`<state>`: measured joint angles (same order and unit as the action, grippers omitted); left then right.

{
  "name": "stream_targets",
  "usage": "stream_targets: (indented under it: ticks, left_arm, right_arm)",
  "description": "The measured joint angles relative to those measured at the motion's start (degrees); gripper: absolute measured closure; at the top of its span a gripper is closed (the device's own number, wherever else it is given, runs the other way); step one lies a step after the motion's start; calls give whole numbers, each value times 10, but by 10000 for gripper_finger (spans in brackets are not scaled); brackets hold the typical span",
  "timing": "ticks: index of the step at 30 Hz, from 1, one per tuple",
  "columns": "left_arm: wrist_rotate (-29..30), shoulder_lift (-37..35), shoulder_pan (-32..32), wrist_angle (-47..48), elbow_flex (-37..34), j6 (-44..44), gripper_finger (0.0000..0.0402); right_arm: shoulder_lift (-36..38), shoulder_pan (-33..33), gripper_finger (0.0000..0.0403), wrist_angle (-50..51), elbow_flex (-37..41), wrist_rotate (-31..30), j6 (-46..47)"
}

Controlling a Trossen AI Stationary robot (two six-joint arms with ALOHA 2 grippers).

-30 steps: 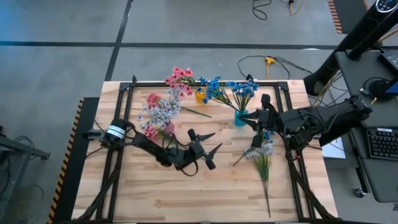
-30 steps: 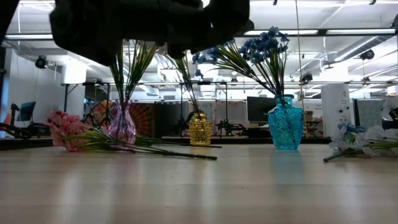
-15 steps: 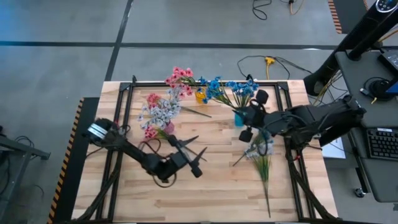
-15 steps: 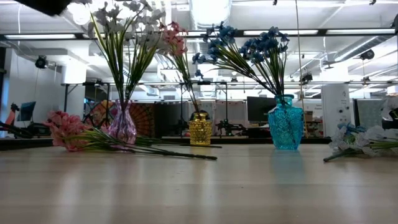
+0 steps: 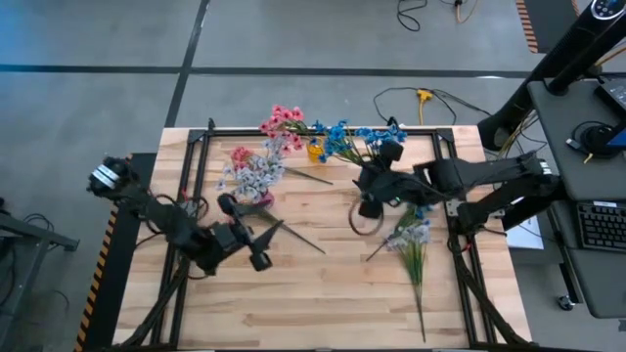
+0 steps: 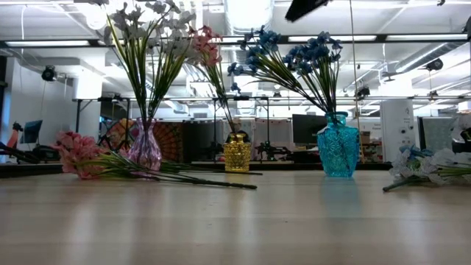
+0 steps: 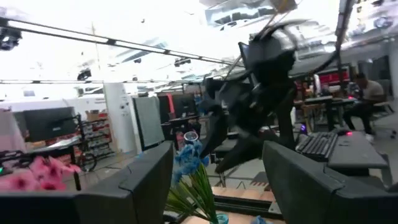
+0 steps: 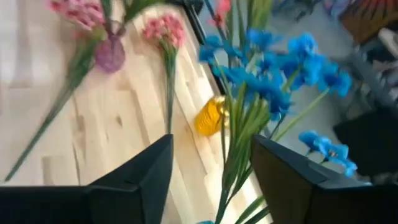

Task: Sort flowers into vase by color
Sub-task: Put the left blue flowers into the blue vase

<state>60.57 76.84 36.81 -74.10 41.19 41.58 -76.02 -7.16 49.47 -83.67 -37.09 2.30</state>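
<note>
Three vases stand at the far side. The purple vase (image 6: 145, 151) holds white-lavender flowers (image 6: 147, 22), the yellow vase (image 6: 236, 153) a pink sprig (image 6: 204, 46), and the blue vase (image 6: 338, 147) blue flowers (image 6: 294, 55). A pink flower (image 6: 77, 154) lies on the table by the purple vase. More sprigs (image 5: 413, 240) lie at the right. My right gripper (image 8: 211, 149) hangs open over the blue vase with the blue stems (image 8: 239, 155) between its fingers; whether they touch I cannot tell. My left gripper (image 7: 217, 162) is open, high over the table's left half (image 5: 262, 240).
A black frame (image 5: 205, 137) runs along the table's edges. The loose pink flower's long stem (image 5: 298, 240) crosses the table's middle. Bare wood (image 5: 333, 303) lies toward the near edge. A cable loop (image 5: 367, 220) hangs under my right arm.
My left gripper has drawn back toward the table's left edge and risen out of the low view. My right gripper has gone toward the table's left, over the blue vase, and tipped further down.
</note>
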Motion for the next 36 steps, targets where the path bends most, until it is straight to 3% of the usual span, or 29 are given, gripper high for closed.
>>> stream_targets:
  ticks: [6, 15, 26, 36]
  left_arm:
    - [5, -78, 18, 111, -2, 6, 171]
    - [34, -143, 38, 131, -36, 14, 171]
    - [33, -154, 38, 128, -46, 13, 171]
    - [33, -153, 37, 128, -46, 14, 171]
  right_arm:
    - [-35, 44, 168, -8, 3, -3, -1]
    - [-72, 79, 172, -5, 5, -15, 8]
    - [-75, 110, 183, -10, 6, -29, -2]
    - [-75, 115, 197, -49, 28, 0, -13]
